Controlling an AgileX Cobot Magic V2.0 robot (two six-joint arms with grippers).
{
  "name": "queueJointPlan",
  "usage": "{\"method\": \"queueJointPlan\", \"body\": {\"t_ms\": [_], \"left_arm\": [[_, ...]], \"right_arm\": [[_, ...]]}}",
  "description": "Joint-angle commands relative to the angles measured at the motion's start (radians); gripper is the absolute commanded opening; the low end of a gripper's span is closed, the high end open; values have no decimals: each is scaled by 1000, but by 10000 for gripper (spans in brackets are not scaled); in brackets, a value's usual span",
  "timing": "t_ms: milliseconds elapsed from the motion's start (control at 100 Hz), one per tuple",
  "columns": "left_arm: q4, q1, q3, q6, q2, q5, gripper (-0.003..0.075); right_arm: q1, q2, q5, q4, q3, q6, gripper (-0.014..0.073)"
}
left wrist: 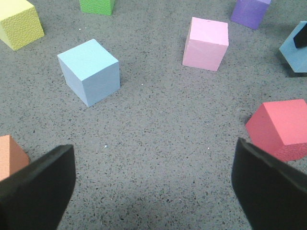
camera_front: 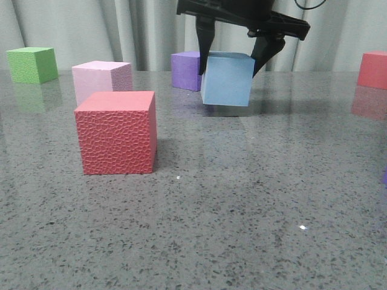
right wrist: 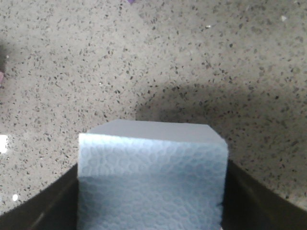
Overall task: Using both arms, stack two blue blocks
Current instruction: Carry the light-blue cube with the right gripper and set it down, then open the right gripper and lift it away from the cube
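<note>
One blue block (camera_front: 227, 81) hangs just above the table, tilted a little, with a shadow under it. My right gripper (camera_front: 230, 66) is opening to let it go. In the right wrist view this block (right wrist: 152, 177) fills the space between the dark fingers (right wrist: 57, 203). The other blue block (left wrist: 88, 71) stands on the table and shows only in the left wrist view, ahead of my left gripper (left wrist: 153, 184), which is open with bare table between its fingers. That same view catches the tilted block (left wrist: 293, 50) at its edge.
A red cube (camera_front: 116, 132) stands front left, with a pink cube (camera_front: 101, 78) behind it. Purple (camera_front: 186, 69), green (camera_front: 32, 64) and a second red cube (camera_front: 372, 69) sit along the back. The left wrist view adds yellow (left wrist: 18, 23) and orange (left wrist: 9, 155) cubes.
</note>
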Motion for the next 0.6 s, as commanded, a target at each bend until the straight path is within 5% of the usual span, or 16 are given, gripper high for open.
{"method": "queueJointPlan", "body": {"t_ms": [0,590], "left_arm": [[-19,-2,-32,-1,12,-60,620],[-19,-2,-32,-1,12,-60,620]], "right_arm": [[-3,-57,-40,-6,-34,-10,545],[-3,-68,-19,-14,-58,-11,582]]}}
